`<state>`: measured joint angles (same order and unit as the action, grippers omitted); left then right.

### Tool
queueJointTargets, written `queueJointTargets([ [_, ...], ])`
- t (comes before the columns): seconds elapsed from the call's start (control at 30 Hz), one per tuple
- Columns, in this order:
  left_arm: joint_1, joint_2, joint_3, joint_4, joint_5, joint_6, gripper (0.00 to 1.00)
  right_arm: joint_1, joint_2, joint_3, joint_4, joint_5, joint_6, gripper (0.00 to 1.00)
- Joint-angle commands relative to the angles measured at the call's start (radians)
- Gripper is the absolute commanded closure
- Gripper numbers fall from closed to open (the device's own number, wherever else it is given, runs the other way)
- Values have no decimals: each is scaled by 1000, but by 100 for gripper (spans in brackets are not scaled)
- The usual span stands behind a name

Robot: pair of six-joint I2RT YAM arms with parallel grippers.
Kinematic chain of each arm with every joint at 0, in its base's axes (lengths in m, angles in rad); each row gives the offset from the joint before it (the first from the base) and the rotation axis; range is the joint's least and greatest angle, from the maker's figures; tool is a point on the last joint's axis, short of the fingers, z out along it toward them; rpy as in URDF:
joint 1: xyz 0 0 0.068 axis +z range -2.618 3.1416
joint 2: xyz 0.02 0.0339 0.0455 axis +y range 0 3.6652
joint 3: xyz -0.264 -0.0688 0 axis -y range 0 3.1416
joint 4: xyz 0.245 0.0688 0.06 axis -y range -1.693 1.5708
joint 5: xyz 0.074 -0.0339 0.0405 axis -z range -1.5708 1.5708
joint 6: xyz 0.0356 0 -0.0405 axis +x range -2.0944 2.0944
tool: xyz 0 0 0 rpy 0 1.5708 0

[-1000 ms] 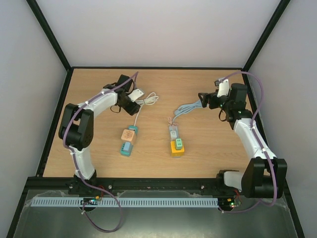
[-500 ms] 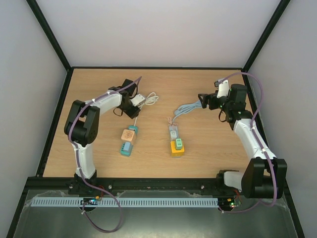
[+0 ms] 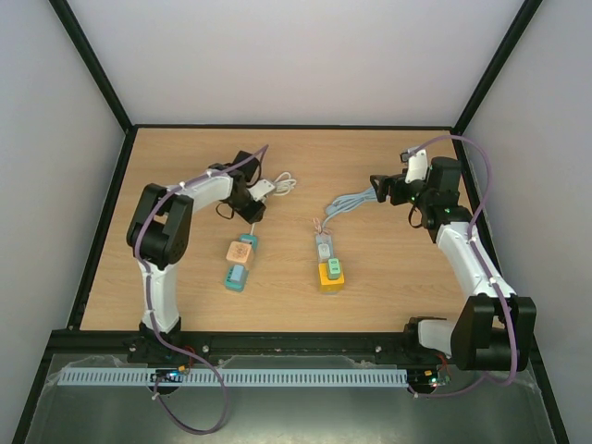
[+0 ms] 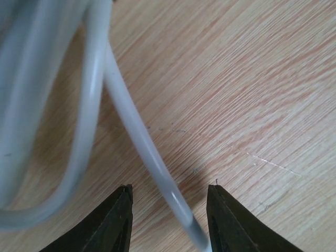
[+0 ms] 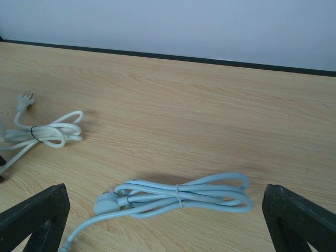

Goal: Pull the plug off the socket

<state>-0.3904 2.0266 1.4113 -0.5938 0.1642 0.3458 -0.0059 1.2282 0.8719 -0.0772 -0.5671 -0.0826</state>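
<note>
Left end effector (image 4: 170, 191), open astride the white cord (image 4: 134, 131) and holding nothing, should clamp it firmly and pull straight away from the socket (image 3: 239, 253), left of the frame's centre, where the plug (image 3: 250, 240) sits.

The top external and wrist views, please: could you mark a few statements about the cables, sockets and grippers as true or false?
1. The left gripper is open, with the white cable running between its fingers. True.
2. The right gripper is shut on the light-blue cable. False: it is open, and the cable lies on the table ahead of it.
3. Two socket blocks lie on the table between the arms. True.
4. The light-blue cable is spread out unbundled. False: it is coiled and bound by a tie at its middle.
</note>
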Motion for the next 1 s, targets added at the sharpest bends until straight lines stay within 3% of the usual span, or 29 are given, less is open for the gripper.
queueJointTargets([
  [0.0, -10, 42, 31, -16, -2, -18, 60, 6, -31, -12, 10, 13, -8, 1],
  [0.33, -48, 97, 133, -1, 7, -10, 81, 6, -32, -13, 12, 19, -7, 1],
  [0.97, -203, 365, 551, -75, 37, 72, 79, 6, -29, -18, 16, 39, -11, 1],
])
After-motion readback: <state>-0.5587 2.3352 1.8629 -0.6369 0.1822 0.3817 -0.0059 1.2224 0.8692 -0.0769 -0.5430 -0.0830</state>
